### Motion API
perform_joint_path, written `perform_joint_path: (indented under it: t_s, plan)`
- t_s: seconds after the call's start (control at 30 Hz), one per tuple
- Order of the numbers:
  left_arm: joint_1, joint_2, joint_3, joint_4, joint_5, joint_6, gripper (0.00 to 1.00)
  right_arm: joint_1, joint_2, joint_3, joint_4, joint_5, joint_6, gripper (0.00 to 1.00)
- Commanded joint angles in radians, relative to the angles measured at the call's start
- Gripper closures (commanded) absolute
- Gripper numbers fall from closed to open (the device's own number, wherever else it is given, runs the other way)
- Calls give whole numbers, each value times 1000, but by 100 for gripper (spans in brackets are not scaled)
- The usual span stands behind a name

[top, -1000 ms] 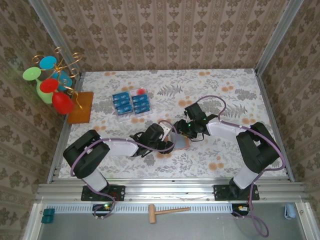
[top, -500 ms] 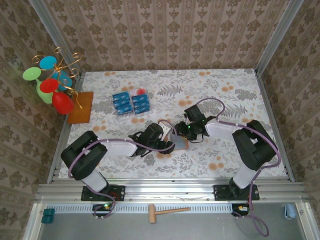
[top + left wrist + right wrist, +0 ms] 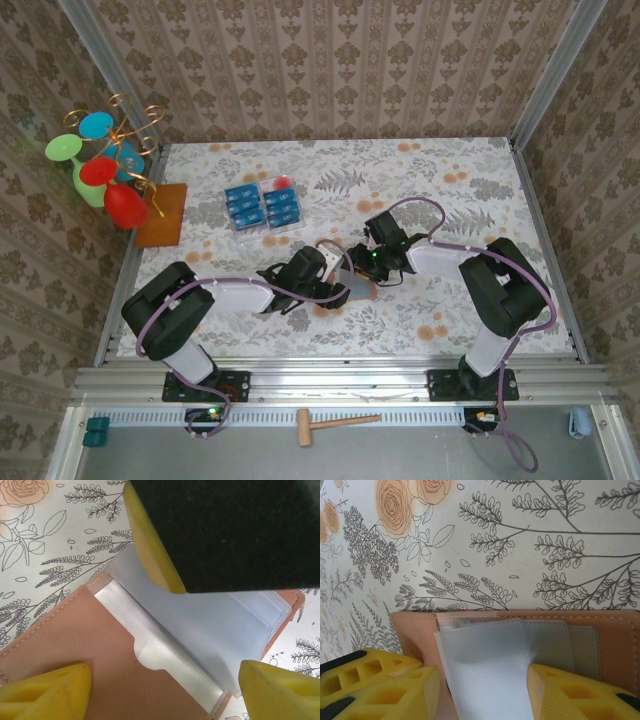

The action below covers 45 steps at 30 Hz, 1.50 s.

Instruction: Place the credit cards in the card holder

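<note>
The cards (image 3: pixel 262 205) wait in their tray (image 3: pixel 283 185), well apart from the work. The left gripper (image 3: pixel 165 680) straddles the open holder (image 3: pixel 65 640) with its jaws wide and nothing held, likely to leave the pocket mouth free. The holder lies flat mid-table between both grippers. The right gripper (image 3: pixel 482 680), jaws half closed, hovers over the grey flap (image 3: pixel 485 645) and pinches nothing. Since a second ago, the left jaws have spread and the right arm has swung slightly inward.
</note>
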Motion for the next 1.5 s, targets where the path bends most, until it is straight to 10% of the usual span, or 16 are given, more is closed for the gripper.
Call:
perform_joint_path:
  t_s: [0.0,1.47]
  plan:
    - [4,7,25,-18,13,6,21,10,20,-5,9,-18,17,50]
    - [3,139,90,-135,-42,6,30,-52,4,-22,19,-55,11,47]
